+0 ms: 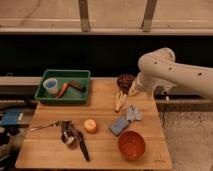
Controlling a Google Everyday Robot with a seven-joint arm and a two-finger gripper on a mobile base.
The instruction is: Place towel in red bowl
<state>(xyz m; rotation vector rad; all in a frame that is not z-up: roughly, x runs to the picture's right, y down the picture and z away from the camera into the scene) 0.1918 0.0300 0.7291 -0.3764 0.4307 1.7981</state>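
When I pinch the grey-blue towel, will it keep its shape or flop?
The towel lies in soft irregular folds, so it will probably sag from the gripper, which hangs part open high above the table. It looks thin and light; a push would likely bunch it. Its edge sits by the blue sponge, which may get nudged.

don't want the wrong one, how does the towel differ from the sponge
The towel is paler grey-blue and crumpled; the sponge is stronger blue, a flat block. The towel lies nearer the gripper, which hangs high above the table; the sponge nearer the red bowl. Both are bluish, on the table.
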